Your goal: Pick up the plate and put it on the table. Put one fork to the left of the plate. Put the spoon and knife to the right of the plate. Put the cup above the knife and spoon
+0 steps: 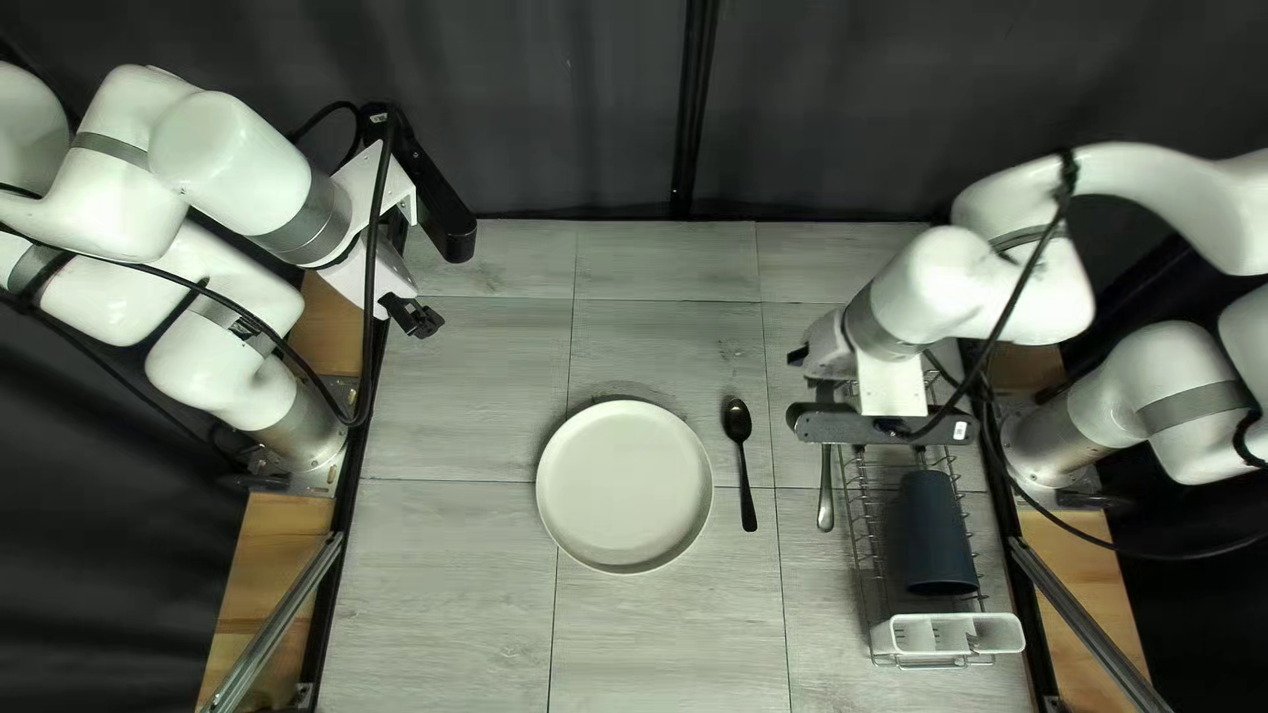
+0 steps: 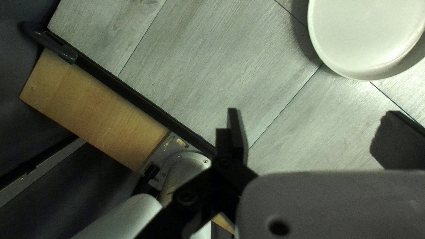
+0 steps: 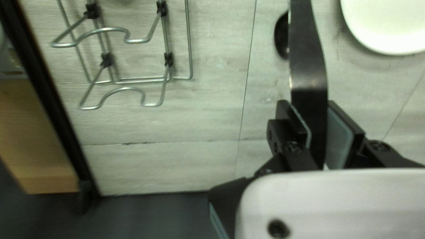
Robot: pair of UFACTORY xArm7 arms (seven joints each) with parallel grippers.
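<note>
While the left gripper (image 1: 420,318) stands wide, the right gripper (image 1: 852,424) clasps a flat, shiny metal utensil (image 3: 309,79), a glossy black spoon (image 1: 737,423) lying beside it, a smooth round plate (image 1: 624,486) beyond, and a dark cylindrical cup (image 1: 935,535) nearby.

- We look down on the pale grey, wood-grained tabletop (image 2: 212,79), dark seams between its panels.
- Ahead of our black left gripper (image 1: 418,318), a round off-white plate (image 2: 367,35) lies on it — only part of its raised rim shows.
- Our gripper's two fingers stand wide apart.
- A straight black edging strip (image 2: 128,97) borders the tabletop, with a tan wooden board (image 2: 95,113) alongside.
- Next to one end of the board we see a silver metal mounting plate (image 2: 157,159), screws in it — and near the other, a dark grey, rounded plastic piece (image 2: 51,43).
</note>
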